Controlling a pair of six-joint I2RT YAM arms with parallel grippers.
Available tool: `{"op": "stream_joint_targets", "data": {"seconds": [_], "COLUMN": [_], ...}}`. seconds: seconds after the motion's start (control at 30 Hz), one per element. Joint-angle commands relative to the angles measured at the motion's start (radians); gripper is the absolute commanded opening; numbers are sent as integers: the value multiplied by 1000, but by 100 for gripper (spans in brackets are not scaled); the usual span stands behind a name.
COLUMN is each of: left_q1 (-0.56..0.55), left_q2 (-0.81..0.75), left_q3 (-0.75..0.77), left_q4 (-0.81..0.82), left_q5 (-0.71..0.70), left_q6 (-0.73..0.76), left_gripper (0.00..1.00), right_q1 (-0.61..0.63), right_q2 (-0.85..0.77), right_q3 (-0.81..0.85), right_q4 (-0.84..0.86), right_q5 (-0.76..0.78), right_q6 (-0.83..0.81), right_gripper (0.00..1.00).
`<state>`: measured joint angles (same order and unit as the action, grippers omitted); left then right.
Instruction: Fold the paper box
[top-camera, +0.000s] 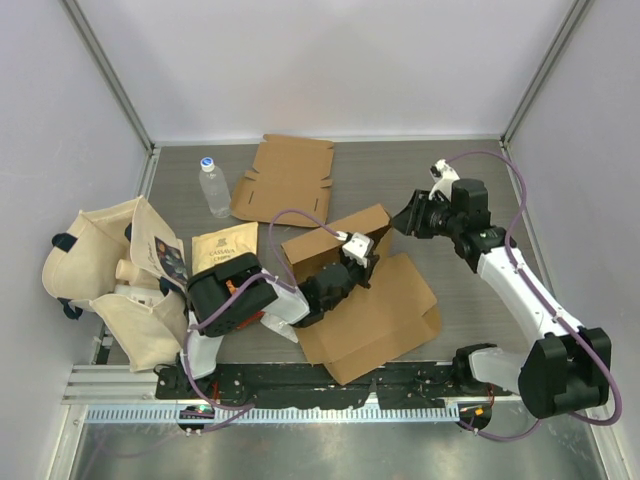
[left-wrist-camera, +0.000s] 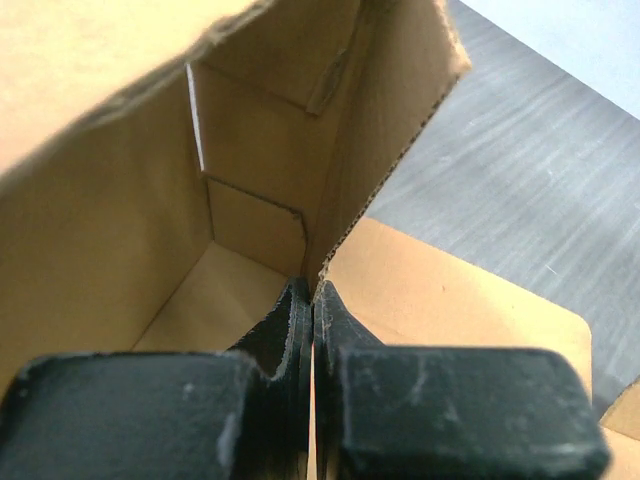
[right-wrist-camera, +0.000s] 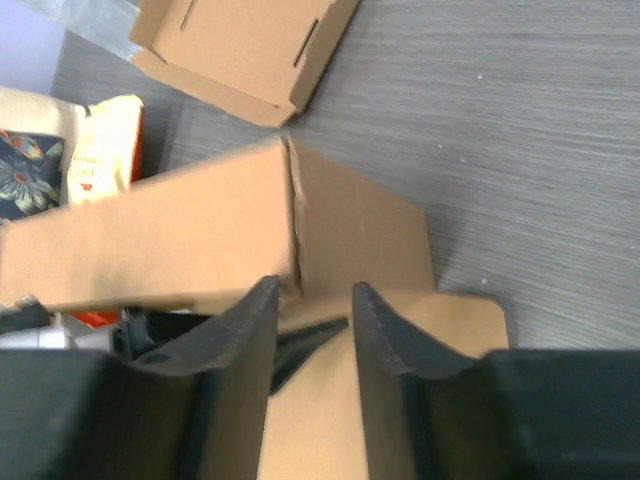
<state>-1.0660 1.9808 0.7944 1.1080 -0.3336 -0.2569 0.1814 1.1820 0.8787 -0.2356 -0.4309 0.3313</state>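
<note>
The brown paper box (top-camera: 335, 245) stands half-formed in the middle of the table, its wide flat panel (top-camera: 385, 310) spread toward the near edge. My left gripper (top-camera: 358, 258) is shut on the box's upright side wall. In the left wrist view the thin cardboard edge (left-wrist-camera: 380, 130) runs down between the closed tips of the left gripper (left-wrist-camera: 312, 290). My right gripper (top-camera: 410, 218) hovers just right of the box's far corner. In the right wrist view the right gripper (right-wrist-camera: 313, 290) shows a narrow gap with nothing in it, above the box (right-wrist-camera: 160, 240).
A second cardboard blank (top-camera: 285, 178) lies flat at the back. A water bottle (top-camera: 214, 186) stands to its left. A cream tote bag (top-camera: 110, 280) and a tan packet (top-camera: 222, 245) lie at the left. Grey walls enclose the table.
</note>
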Motion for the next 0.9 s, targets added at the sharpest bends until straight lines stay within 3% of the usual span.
{"op": "stream_joint_targets", "data": {"seconds": [0.0, 0.07, 0.17, 0.37, 0.57, 0.87], "left_q1": [18, 20, 23, 31, 52, 64], "left_q2": [-33, -39, -39, -51, -66, -99], "left_q3": [25, 11, -4, -37, -53, -83], "left_q4": [-39, -28, -20, 26, 44, 18], "left_q5": [-121, -96, -52, 45, 94, 172], "left_q6": [73, 85, 88, 87, 81, 81], "left_gripper": [0, 0, 0, 0, 0, 0], "right_q1": [6, -6, -11, -11, -11, -8], "right_q2": [-77, -174, -284, -288, -127, 100], "right_q3": [-69, -145, -288, -461, -481, -527], "right_q4": [79, 163, 362, 590, 748, 1129], "right_q5": [3, 49, 101, 57, -78, -230], "right_q6": [-11, 11, 41, -31, -81, -83], "right_gripper": [56, 76, 83, 81, 80, 79]}}
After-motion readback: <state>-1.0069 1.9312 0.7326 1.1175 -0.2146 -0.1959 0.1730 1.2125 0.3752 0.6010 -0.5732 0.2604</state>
